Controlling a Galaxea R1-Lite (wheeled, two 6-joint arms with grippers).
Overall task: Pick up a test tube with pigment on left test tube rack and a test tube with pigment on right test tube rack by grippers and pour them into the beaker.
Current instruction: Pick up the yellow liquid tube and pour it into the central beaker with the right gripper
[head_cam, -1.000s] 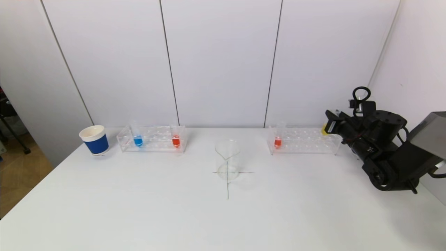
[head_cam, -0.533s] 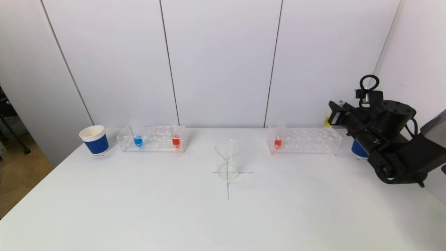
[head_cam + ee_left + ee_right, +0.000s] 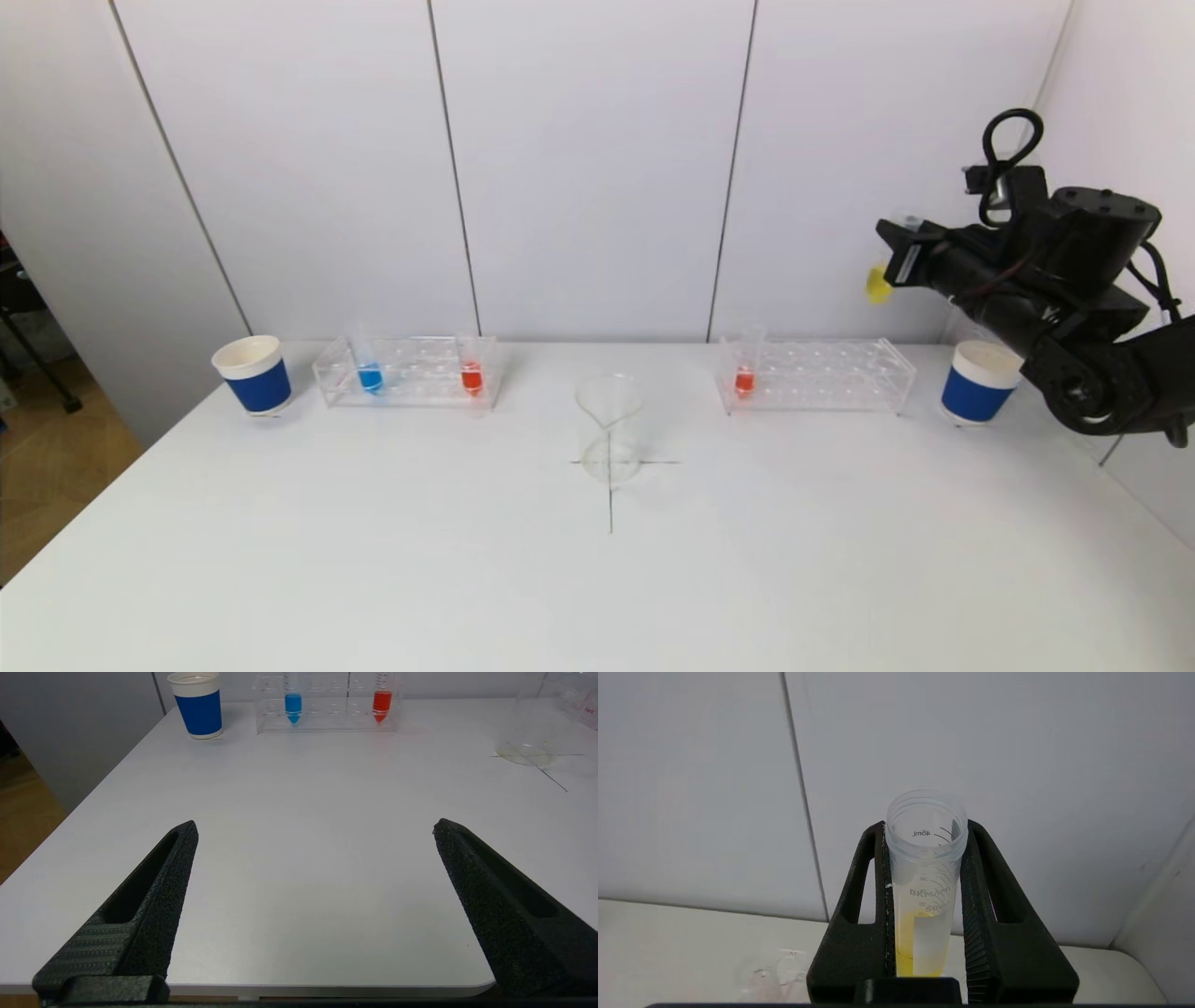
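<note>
My right gripper (image 3: 892, 254) is shut on a clear test tube with yellow pigment (image 3: 878, 282), held in the air above the right end of the right rack (image 3: 840, 378). In the right wrist view the tube (image 3: 924, 882) stands upright between the two fingers (image 3: 873, 877). A red tube (image 3: 744, 380) stays in the right rack's left end. The left rack (image 3: 420, 373) holds a blue tube (image 3: 370, 376) and a red tube (image 3: 471, 378). The glass beaker (image 3: 610, 427) stands mid-table on a drawn cross. My left gripper (image 3: 314, 826) hangs open and empty over the table's near edge.
A blue paper cup (image 3: 253, 375) stands left of the left rack, and another (image 3: 976, 383) stands right of the right rack, under my right arm. White wall panels close the back and the right side. In the left wrist view the beaker (image 3: 532, 723) is far off.
My right arm has risen with the yellow tube, from the level of the rack to well above it, uncovering the right blue cup. The left gripper has not moved.
</note>
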